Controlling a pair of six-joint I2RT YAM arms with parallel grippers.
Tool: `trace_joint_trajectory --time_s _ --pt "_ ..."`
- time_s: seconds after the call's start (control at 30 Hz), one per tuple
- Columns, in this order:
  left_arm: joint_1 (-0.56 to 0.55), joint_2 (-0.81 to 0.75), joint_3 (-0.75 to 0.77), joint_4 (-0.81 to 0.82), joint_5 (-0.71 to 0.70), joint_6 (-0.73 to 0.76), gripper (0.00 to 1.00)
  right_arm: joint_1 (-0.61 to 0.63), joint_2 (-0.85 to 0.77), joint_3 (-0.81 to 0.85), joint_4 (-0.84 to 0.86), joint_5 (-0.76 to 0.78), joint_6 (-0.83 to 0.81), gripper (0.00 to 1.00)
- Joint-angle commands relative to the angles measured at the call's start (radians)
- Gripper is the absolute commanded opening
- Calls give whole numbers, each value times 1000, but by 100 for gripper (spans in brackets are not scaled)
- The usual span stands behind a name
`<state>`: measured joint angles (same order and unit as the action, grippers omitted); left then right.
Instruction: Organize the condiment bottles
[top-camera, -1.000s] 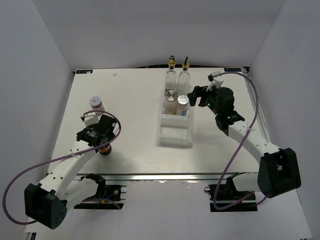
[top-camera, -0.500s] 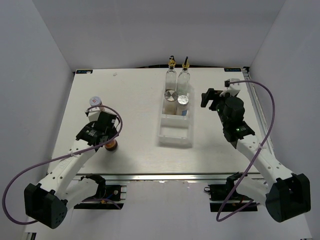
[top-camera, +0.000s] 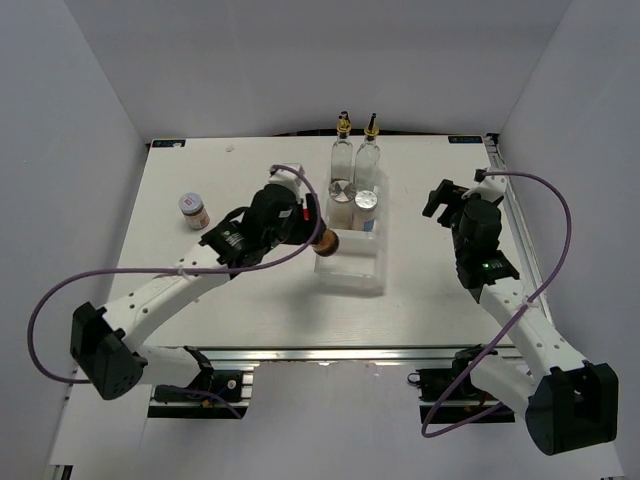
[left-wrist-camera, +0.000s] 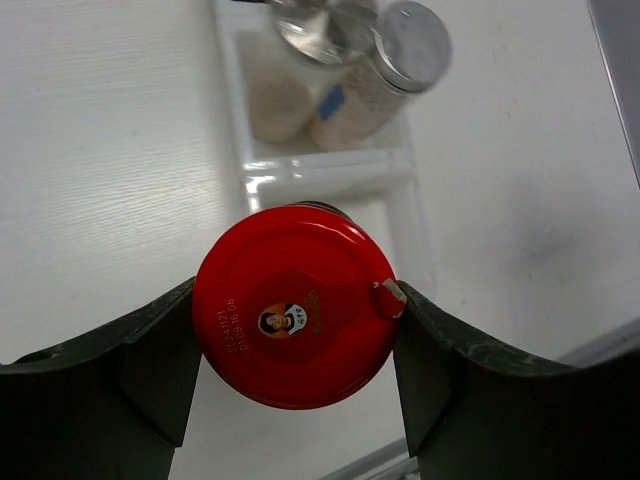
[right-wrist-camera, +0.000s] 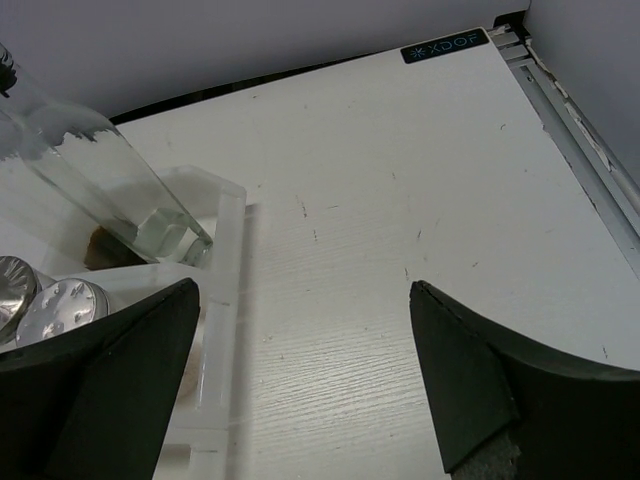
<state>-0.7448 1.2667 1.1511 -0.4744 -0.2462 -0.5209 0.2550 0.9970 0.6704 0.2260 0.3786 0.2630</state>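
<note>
My left gripper (top-camera: 318, 238) is shut on the red-capped brown jar (top-camera: 327, 243), its red cap (left-wrist-camera: 294, 305) held between my fingers above the left edge of the white tray (top-camera: 362, 274). Two clear glass bottles with gold pourers (top-camera: 343, 150) (top-camera: 369, 153) stand in the tray's far end, and two silver-lidded shakers (top-camera: 343, 191) (top-camera: 367, 201) stand in the middle part; the shakers also show in the left wrist view (left-wrist-camera: 375, 60). The white-lidded jar (top-camera: 193, 209) stands alone at the left. My right gripper (top-camera: 438, 201) is open and empty, right of the tray.
The tray's near compartment (left-wrist-camera: 400, 225) lies under and right of the held jar. In the right wrist view a bottle (right-wrist-camera: 100, 175) and shaker lids (right-wrist-camera: 55, 305) sit at the left. A metal rail (right-wrist-camera: 590, 150) runs along the table's right edge.
My left gripper has lifted the red-capped jar from the table's left front and carried it right to the tray. My right gripper has drawn back from the tray, to the right.
</note>
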Motion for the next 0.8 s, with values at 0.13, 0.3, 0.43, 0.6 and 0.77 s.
trace_joint_trajectory --time_s 0.13,0.3,0.43,0.6,0.77 --pt "-73 86 117 109 62 79 0 -23 -12 -9 19 -33 15 89" --pt "-88 151 147 108 58 88 0 -28 0 -9 19 -47 13 89" --pt "-96 195 130 123 21 87 14 -31 11 -6 24 -66 4 89" --pt "-105 284 145 116 -71 96 28 -33 38 3 24 -78 1 89" --pt "-114 376 200 77 -113 116 57 -34 69 12 21 -81 -13 89"
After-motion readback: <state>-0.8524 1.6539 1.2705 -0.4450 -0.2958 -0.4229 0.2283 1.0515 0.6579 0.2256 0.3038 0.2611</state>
